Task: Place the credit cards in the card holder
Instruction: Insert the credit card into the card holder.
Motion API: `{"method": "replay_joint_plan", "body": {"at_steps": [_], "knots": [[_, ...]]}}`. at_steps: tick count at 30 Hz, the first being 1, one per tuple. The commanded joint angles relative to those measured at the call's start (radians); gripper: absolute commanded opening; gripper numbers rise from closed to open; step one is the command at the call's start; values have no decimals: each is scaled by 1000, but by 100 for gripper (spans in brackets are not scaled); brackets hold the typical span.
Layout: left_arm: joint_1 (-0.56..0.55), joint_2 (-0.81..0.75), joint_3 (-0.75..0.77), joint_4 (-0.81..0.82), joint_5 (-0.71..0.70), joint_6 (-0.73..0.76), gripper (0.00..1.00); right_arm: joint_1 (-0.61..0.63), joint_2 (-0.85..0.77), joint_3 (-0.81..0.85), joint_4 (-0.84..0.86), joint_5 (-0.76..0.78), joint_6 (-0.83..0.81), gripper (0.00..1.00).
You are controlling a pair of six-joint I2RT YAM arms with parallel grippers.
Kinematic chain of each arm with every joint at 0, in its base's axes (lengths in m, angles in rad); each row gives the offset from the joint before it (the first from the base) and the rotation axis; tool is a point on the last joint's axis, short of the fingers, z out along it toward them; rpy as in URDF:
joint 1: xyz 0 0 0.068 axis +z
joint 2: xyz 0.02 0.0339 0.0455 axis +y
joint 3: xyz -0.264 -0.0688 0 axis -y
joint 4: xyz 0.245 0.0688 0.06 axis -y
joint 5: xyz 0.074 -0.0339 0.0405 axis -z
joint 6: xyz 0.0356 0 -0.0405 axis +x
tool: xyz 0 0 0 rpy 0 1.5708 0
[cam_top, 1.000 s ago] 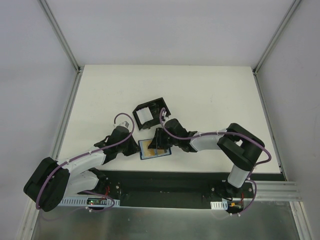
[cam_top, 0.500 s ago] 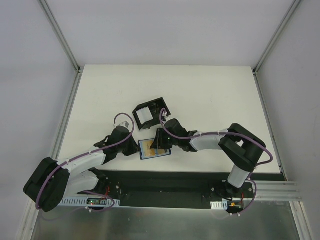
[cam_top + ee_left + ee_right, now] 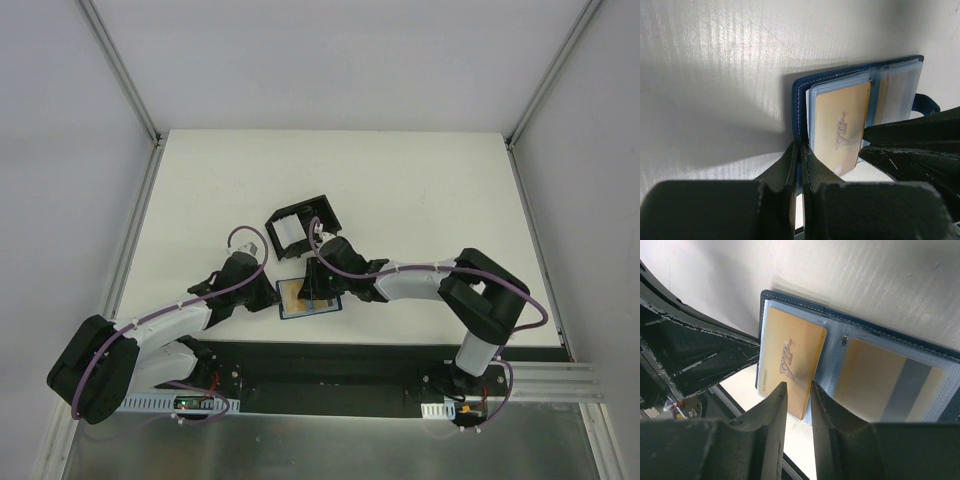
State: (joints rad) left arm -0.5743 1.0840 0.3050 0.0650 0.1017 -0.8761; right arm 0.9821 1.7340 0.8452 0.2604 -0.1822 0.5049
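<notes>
The card holder (image 3: 330, 304) lies open near the table's front edge, dark blue with clear sleeves (image 3: 832, 355). My left gripper (image 3: 801, 150) is shut on the edge of its left cover (image 3: 797, 100), also seen from above (image 3: 274, 297). A gold credit card marked VIP (image 3: 790, 360) sits partly in the left sleeve, and its near end lies within the holder. My right gripper (image 3: 796, 386) hangs over that end, jaws a little apart, astride the card's corner without clamping it. A second gold card with a grey stripe (image 3: 890, 385) fills the right sleeve.
A black open-topped box (image 3: 318, 210) with white cards (image 3: 289, 232) in it stands just behind the holder. In the left wrist view the right arm's dark fingers (image 3: 910, 150) crowd the holder's right side. The black base rail (image 3: 330, 360) runs along the table's near edge.
The right wrist has turned slightly over the holder, and its jaws have narrowed a little. The left gripper and the holder have stayed put.
</notes>
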Motion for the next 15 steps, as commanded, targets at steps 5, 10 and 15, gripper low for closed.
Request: {"method": "replay_joint_plan", "body": {"at_steps": [5, 10, 15], "knots": [[7, -1, -18, -73, -25, 23, 0, 24, 6, 65, -27, -8, -42, 28], [7, -9, -20, -74, -27, 26, 0, 17, -72, 51, -78, 55, -71, 32], [7, -16, -9, -83, -20, 37, 0, 15, -206, 25, -176, 176, -121, 39]]}}
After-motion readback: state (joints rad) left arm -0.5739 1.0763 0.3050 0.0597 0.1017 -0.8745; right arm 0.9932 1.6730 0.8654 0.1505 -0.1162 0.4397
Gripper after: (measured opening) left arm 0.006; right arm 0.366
